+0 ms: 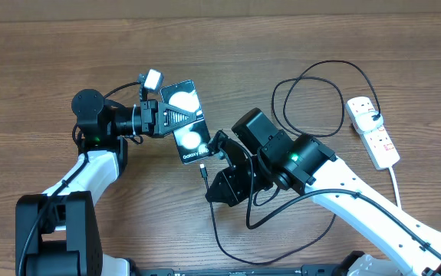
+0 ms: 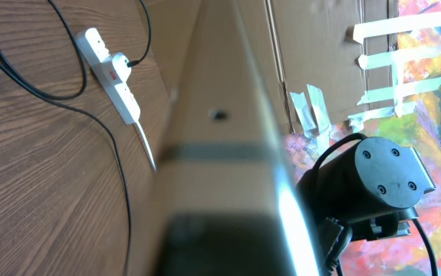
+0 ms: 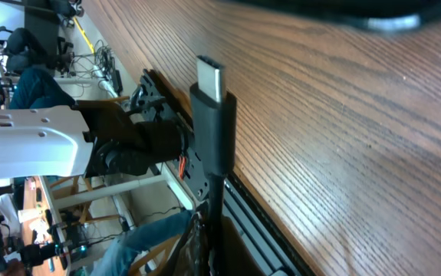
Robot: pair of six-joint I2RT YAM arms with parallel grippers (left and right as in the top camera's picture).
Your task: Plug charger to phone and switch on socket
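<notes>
My left gripper (image 1: 168, 116) is shut on the black phone (image 1: 192, 138) and holds it tilted above the table, its "Galaxy" end towards the right arm. The phone's edge fills the middle of the left wrist view (image 2: 228, 153), blurred. My right gripper (image 1: 217, 156) is shut on the charger just behind its plug (image 1: 203, 172), which sits a little below the phone's end, apart from it. In the right wrist view the plug (image 3: 214, 123) stands upright, metal tip up, below the blurred dark phone (image 3: 335, 11). The white socket (image 1: 373, 132) lies far right.
The charger's black cable (image 1: 312, 73) loops over the table between the right arm and the socket, and is plugged into it. The socket and cable also show in the left wrist view (image 2: 113, 73). The socket's white cord (image 1: 395, 180) runs towards the front edge.
</notes>
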